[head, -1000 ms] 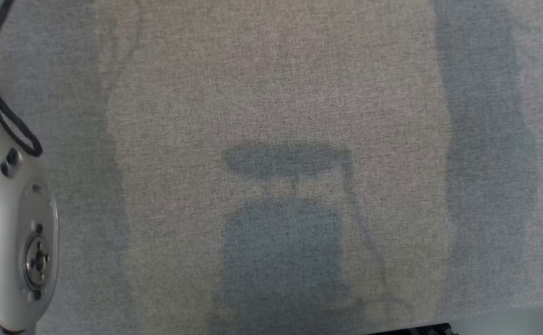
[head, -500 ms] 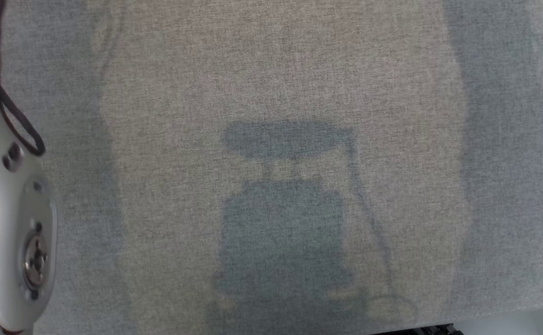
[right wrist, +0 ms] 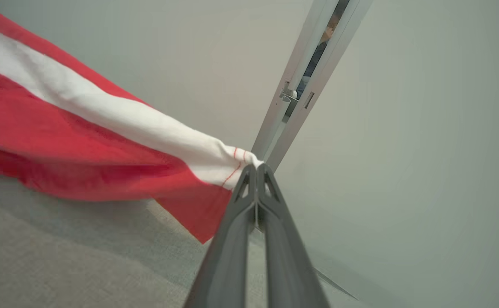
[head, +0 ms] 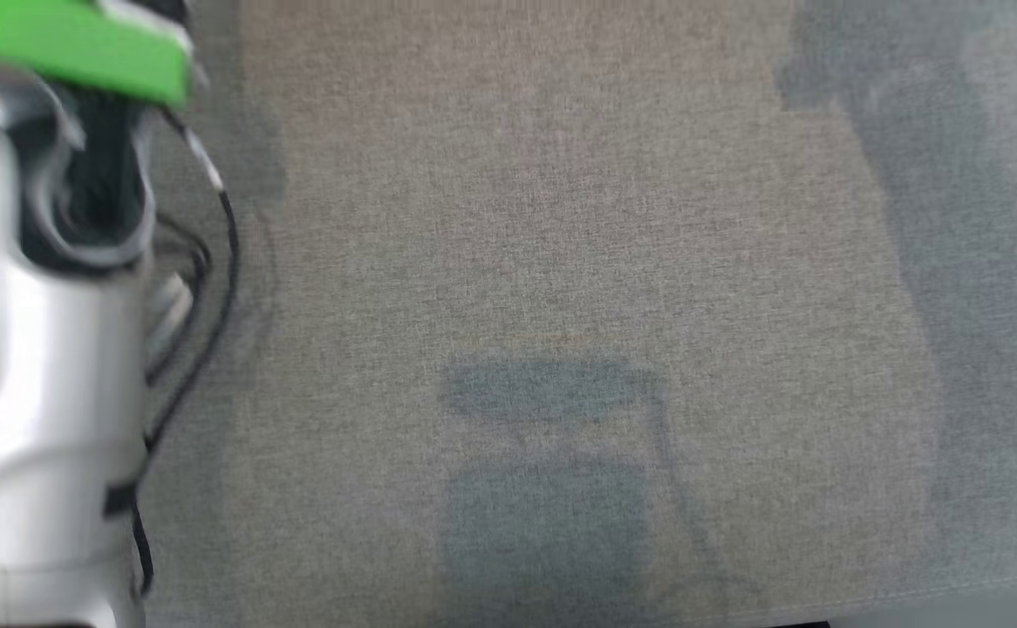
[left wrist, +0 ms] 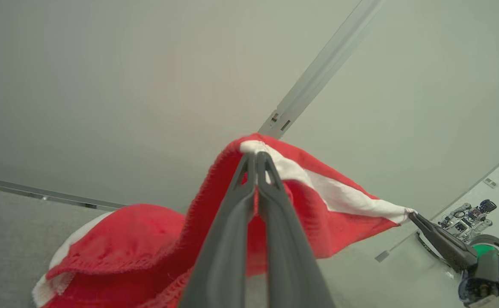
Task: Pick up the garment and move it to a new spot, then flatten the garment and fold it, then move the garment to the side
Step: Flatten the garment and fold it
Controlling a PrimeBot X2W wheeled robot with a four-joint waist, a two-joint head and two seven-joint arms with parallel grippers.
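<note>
At left gripper [left wrist: 256, 156]: jaws together, clamped on the white-banded edge of the red soft fabric garment [left wrist: 138, 244]. At right gripper [right wrist: 256, 167]: jaws together, clamped on a corner of the same white band. Between the two grips: band stretched from left to right, held up in the air. Below the left grip: rest of the red cloth hanging low over the grey woven table covering [head: 561, 218]; contact not discernible. Beyond: silver metal rail [left wrist: 318, 72] on a pale wall. In head view, at left: blurred pale forearm [head: 37, 392], bright green tag [head: 72, 44], black cable [head: 229, 244].
</note>
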